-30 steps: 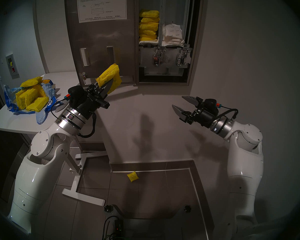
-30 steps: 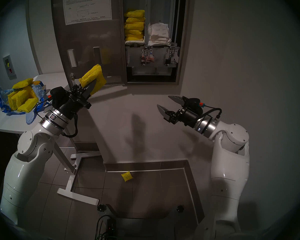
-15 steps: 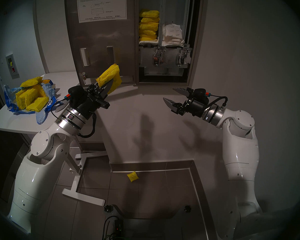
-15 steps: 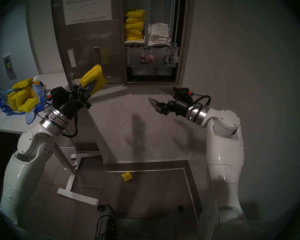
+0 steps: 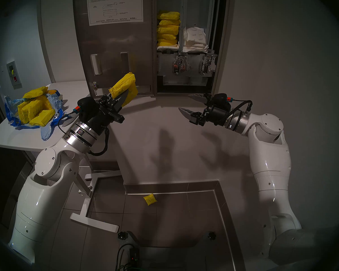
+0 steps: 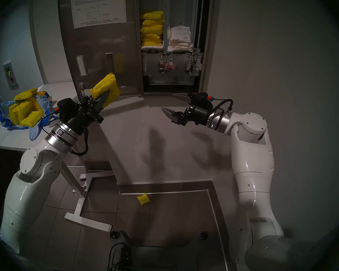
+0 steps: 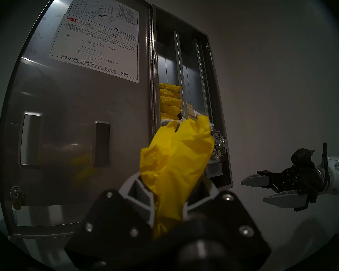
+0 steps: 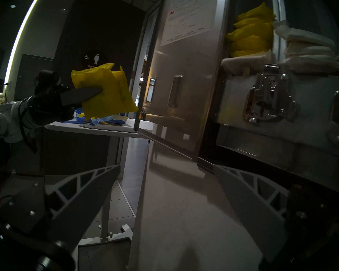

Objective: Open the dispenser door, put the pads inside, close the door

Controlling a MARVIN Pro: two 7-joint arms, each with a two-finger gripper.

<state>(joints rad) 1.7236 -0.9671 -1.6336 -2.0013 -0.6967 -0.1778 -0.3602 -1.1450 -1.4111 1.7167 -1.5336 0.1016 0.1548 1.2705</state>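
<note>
The dispenser door (image 5: 114, 49) stands swung open to the left, its instruction sheet (image 5: 114, 7) facing me. My left gripper (image 5: 125, 91) is shut on a yellow pad (image 5: 125, 86) held just in front of the door's lower edge; the same pad (image 7: 176, 163) fills the left wrist view. Several yellow pads (image 5: 168, 29) are stacked in the dispenser's left column. My right gripper (image 5: 184, 102) hangs open and empty just below the cabinet's bottom edge, pointing left at the held pad (image 8: 106, 90).
White-wrapped pads (image 5: 195, 39) fill the right column above two chrome mechanisms (image 5: 178, 65). A torn blue bag with more yellow pads (image 5: 34, 110) lies on the white table (image 5: 18, 141) at left. One yellow pad (image 5: 150, 199) lies on the floor tiles.
My right arm has risen and swung left, bringing its open gripper up under the cabinet's bottom edge. The left gripper and its pad have hardly moved.
</note>
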